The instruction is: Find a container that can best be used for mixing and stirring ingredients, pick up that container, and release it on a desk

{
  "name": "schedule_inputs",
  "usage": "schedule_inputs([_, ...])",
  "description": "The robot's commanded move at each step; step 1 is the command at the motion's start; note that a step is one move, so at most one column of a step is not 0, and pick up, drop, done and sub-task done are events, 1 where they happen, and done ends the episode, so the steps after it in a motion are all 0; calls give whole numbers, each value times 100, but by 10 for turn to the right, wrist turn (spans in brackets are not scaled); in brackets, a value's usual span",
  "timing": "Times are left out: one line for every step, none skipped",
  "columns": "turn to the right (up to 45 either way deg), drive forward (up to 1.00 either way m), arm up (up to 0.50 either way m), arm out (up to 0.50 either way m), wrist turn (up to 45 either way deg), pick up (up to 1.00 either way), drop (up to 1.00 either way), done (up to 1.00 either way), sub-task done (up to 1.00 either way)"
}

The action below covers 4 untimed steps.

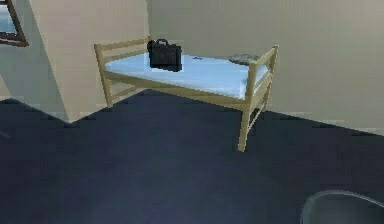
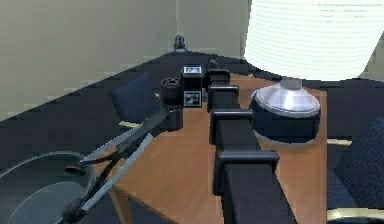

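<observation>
A grey round bowl [image 2: 38, 188] hangs at the arm side view's lower left, over the dark floor just off the wooden desk's [image 2: 170, 170] left edge. My gripper [image 2: 88, 180] reaches down-left from the arm's end and holds this bowl at its fingers [image 2: 120, 150]. The dark arm bar [image 2: 235, 150] lies across the desk top. The bowl's dark rim [image 1: 345, 208] also shows at the forward view's bottom right.
A lamp with a white shade [image 2: 315, 35] and a silvery base [image 2: 287, 112] stands on the desk right of the arm. Dark blue chairs [image 2: 135, 95] [image 2: 357, 175] flank the desk. Ahead stands a wooden bed [image 1: 190, 75] with a black briefcase [image 1: 165, 54]; dark floor [image 1: 150, 160] lies before it.
</observation>
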Motion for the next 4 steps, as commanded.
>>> schedule_inputs([0,0,0,0,-120,0,0,0,0])
schedule_inputs([0,0,0,-22,0,0,0,0,0])
schedule_inputs([-450,0,0,0,0,0,0,0,0])
schedule_inputs([-150,0,0,0,0,0,0,0,0])
